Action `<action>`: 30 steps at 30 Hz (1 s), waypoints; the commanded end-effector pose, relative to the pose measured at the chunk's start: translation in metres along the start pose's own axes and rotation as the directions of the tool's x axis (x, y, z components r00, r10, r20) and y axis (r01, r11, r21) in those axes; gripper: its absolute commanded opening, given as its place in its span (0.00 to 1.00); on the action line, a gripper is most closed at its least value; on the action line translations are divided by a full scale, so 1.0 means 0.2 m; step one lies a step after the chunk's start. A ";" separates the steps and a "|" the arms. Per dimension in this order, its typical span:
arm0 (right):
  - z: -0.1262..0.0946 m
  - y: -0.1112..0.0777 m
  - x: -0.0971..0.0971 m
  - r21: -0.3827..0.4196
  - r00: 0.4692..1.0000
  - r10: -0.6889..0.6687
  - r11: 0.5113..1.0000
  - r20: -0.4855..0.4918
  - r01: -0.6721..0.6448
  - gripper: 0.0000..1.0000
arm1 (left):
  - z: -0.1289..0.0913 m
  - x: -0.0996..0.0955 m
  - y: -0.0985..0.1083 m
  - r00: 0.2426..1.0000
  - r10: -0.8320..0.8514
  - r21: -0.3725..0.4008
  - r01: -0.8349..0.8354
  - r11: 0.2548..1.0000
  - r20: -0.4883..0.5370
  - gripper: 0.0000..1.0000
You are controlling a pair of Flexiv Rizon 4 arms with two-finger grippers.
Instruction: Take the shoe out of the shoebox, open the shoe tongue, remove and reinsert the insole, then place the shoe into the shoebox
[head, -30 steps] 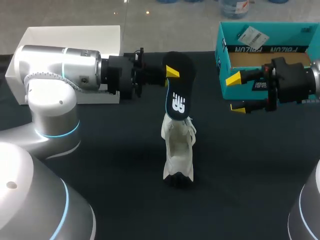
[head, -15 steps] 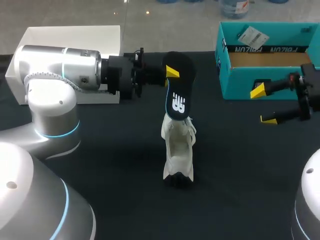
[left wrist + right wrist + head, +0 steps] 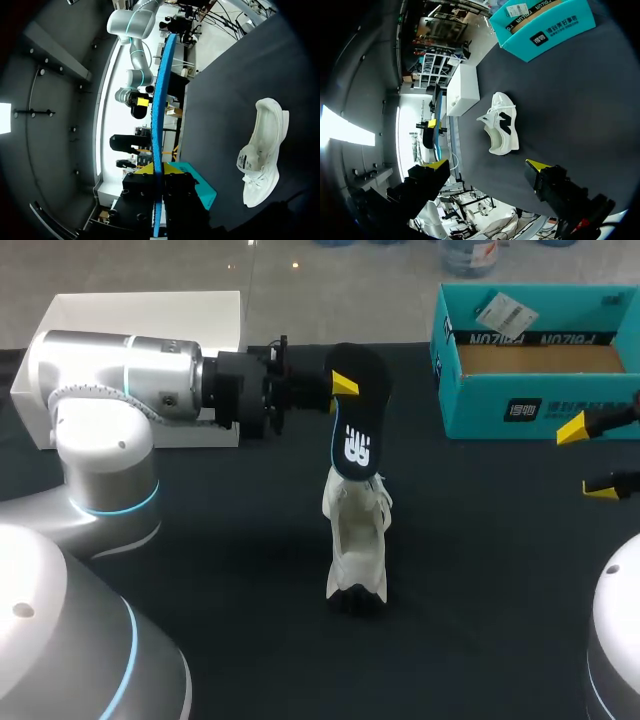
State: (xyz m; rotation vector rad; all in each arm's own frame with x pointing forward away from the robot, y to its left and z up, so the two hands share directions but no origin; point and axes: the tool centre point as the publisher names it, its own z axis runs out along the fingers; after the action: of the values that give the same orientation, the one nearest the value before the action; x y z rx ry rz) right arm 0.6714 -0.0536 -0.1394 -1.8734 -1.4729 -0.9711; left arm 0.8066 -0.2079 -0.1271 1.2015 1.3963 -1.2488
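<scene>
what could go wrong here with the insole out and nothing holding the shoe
1. The shoe stands free on the table, with the open right gripper well away from it, so pushing the insole back in may slide or tip it.
2. The left gripper pinches the insole only near one end, so it could bend or slip against the shoe's opening.

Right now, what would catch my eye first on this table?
A dark insole, held up in the air by the left gripper, stands out most. Near it a white shoe lies on the table, and a teal shoebox stands open at the far right corner.
</scene>
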 end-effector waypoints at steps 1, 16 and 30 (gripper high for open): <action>-0.02 -0.05 0.02 -0.007 1.000 0.001 1.000 0.020 -0.001 1.00 | 0.00 0.00 0.00 1.000 0.001 0.000 -0.001 1.000 -0.002 0.00; -0.02 -0.05 0.02 -0.007 1.000 0.001 1.000 0.020 -0.001 1.00 | -0.02 -0.02 -0.14 0.980 -0.195 0.048 0.193 0.980 0.026 0.00; -0.02 -0.05 0.02 -0.007 1.000 0.001 1.000 0.020 -0.001 1.00 | -0.11 0.04 -0.57 0.813 -0.560 0.174 0.581 0.795 -0.159 0.00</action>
State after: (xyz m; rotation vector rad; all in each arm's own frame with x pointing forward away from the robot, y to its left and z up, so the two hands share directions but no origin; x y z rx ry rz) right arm 0.6643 -0.0523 -0.1342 -1.8877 -1.4825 -0.9600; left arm 0.7064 -0.2038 -0.1180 1.0334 1.7171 -1.7522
